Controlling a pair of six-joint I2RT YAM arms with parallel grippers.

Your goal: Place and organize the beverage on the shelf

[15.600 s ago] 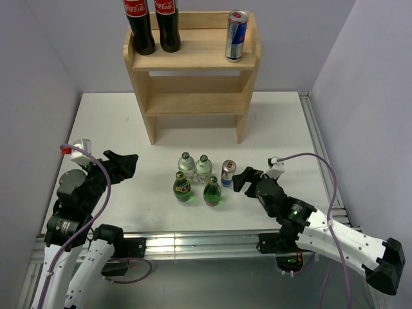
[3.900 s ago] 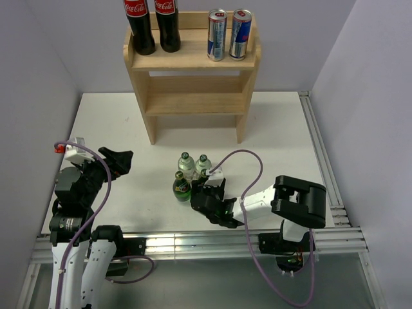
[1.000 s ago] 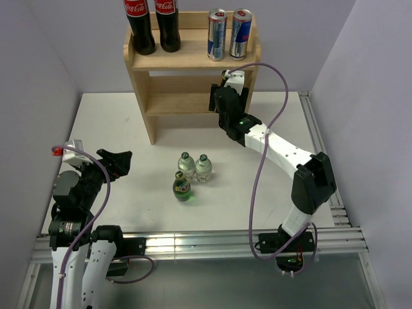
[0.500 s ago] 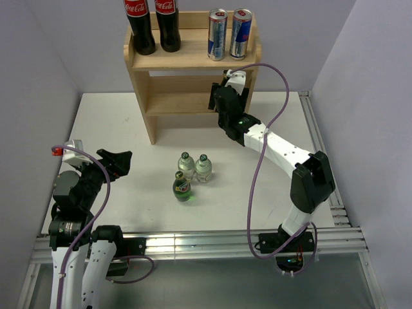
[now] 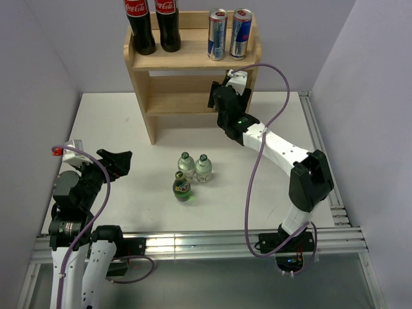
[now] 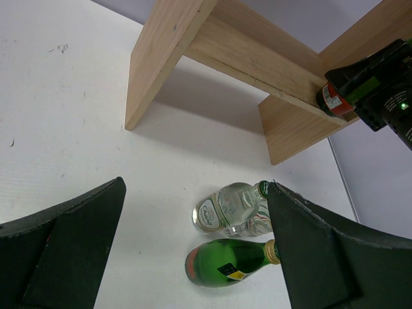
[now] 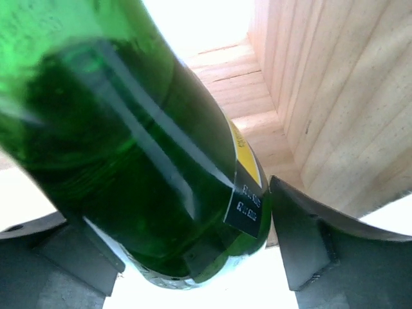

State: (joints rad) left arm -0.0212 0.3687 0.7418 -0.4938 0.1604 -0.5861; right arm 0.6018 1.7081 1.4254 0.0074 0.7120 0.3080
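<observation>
The wooden shelf [image 5: 193, 58] stands at the back of the table. Two silver-blue-red cans [image 5: 217, 35] [image 5: 241, 33] stand on its top tier at the right. My right gripper [image 5: 223, 98] is at the right end of the lower tier, opening around a green glass bottle [image 7: 129, 161] close to the shelf's side panel [image 7: 335, 96]. The gripper hides that bottle in the top view. Two clear bottles [image 5: 187, 165] [image 5: 203, 167] and another green bottle [image 5: 182, 187] stand mid-table. My left gripper [image 5: 119, 162] is open and empty, left of them; they show between its fingers [image 6: 225, 207].
Two tall cola bottles [image 5: 140, 26] [image 5: 168, 24] stand on the top tier at the left. The right arm's purple cable [image 5: 270, 77] loops beside the shelf's right side. Grey walls close in both sides of the white table [image 5: 116, 122].
My right gripper has carried the green bottle from mid-table to the lower tier. The left arm and the other bottles on the table have not moved.
</observation>
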